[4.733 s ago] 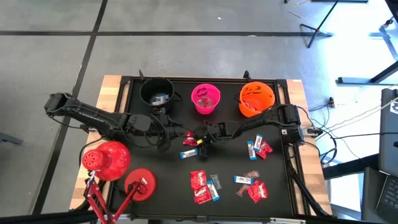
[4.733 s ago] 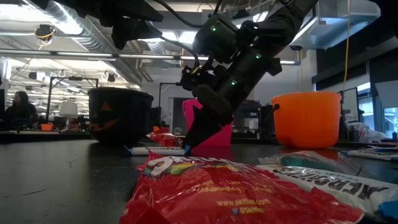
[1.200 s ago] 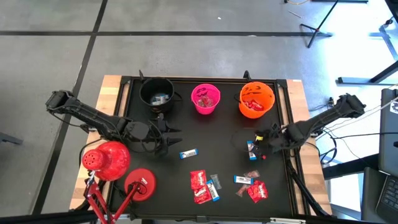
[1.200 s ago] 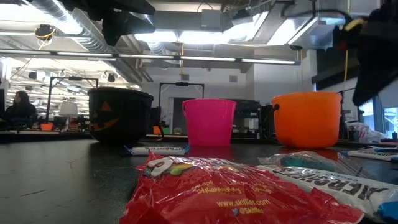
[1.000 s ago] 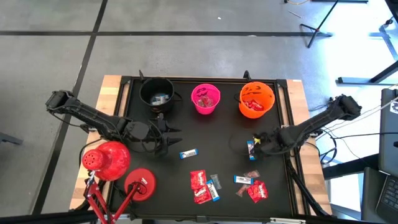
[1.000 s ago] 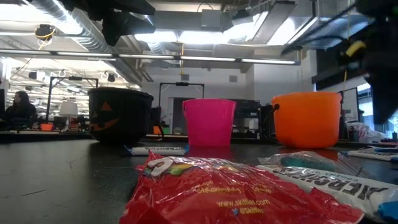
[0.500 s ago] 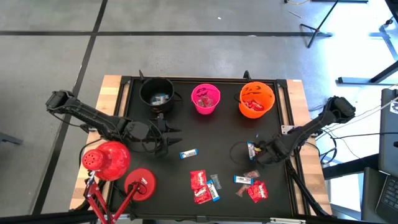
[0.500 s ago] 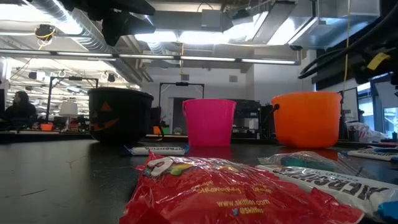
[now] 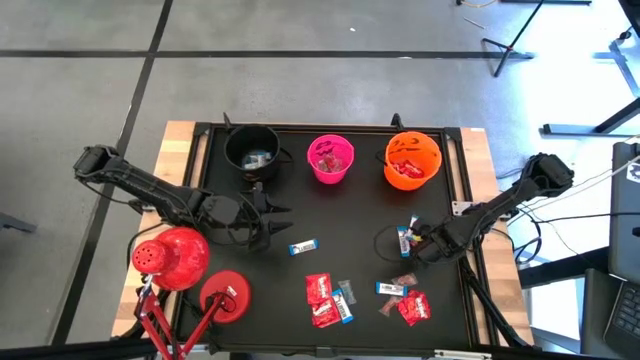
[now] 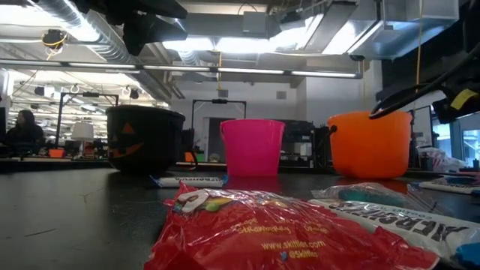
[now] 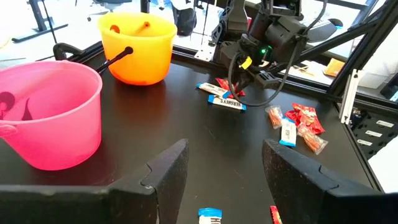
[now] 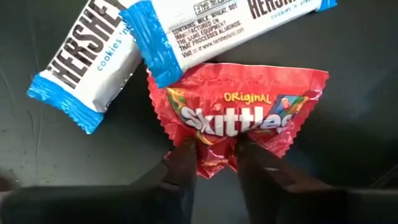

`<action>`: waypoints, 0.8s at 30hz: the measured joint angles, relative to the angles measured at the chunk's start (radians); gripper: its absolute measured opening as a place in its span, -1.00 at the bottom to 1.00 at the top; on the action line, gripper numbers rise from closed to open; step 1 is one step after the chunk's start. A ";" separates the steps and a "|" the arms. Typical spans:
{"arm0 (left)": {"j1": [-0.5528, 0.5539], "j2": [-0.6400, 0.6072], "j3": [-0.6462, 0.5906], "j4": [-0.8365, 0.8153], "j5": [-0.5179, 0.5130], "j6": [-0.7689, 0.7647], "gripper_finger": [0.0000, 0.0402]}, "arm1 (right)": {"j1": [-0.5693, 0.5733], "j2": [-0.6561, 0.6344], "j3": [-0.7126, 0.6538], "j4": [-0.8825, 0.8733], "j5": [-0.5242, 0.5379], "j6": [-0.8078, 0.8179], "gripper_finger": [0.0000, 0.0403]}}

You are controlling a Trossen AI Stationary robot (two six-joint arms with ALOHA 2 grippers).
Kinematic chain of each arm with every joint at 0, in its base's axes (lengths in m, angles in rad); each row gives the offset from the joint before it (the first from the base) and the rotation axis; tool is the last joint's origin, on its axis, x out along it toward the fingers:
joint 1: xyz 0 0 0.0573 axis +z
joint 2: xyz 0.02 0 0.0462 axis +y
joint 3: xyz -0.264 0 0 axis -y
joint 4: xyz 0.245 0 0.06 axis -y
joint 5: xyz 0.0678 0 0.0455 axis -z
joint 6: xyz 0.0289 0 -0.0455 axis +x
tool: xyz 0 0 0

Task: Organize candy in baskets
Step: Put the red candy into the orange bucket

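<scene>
1. Your right gripper (image 12: 214, 155) sits low over the black tabletop (image 9: 350, 215) near its right edge. Its two dark fingers (image 12: 183, 158) are drawn close together and pinch the lower edge of a flat red Skittles packet (image 12: 239, 121), which lies flat on the table.
2. Two blue-and-white Hershey's bars (image 12: 87, 59) lie just beyond that packet, touching it and overlapping each other.
3. Your left gripper (image 9: 268, 222) hovers over the table's left half with its fingers spread apart, holding nothing; a single blue-and-white bar (image 9: 303, 247) lies just beside it.
4. More red and blue-and-white wrapped sweets (image 9: 325, 298) lie scattered along the near edge.
5. At the far edge stand three small round buckets, well apart: a black cauldron-shaped bucket (image 9: 251, 148), a pink plastic bucket (image 9: 331, 158) and an orange bucket (image 9: 412, 158); each holds some sweets.
</scene>
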 joint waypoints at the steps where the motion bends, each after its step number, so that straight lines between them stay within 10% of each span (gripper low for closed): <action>1: 0.000 0.000 0.000 0.000 0.000 0.000 -0.03 | 0.000 0.000 0.002 -0.002 0.000 -0.001 -0.56; 7: 0.000 0.000 0.000 -0.002 -0.006 0.001 -0.03 | 0.000 0.008 0.086 -0.071 -0.017 -0.051 -0.95; 16: 0.000 0.000 0.000 0.000 -0.010 0.007 -0.03 | 0.000 0.006 0.289 -0.225 0.077 -0.103 -0.98; 24: 0.000 0.000 0.000 0.000 -0.011 0.008 -0.03 | -0.019 0.005 0.449 -0.399 0.391 -0.135 -0.98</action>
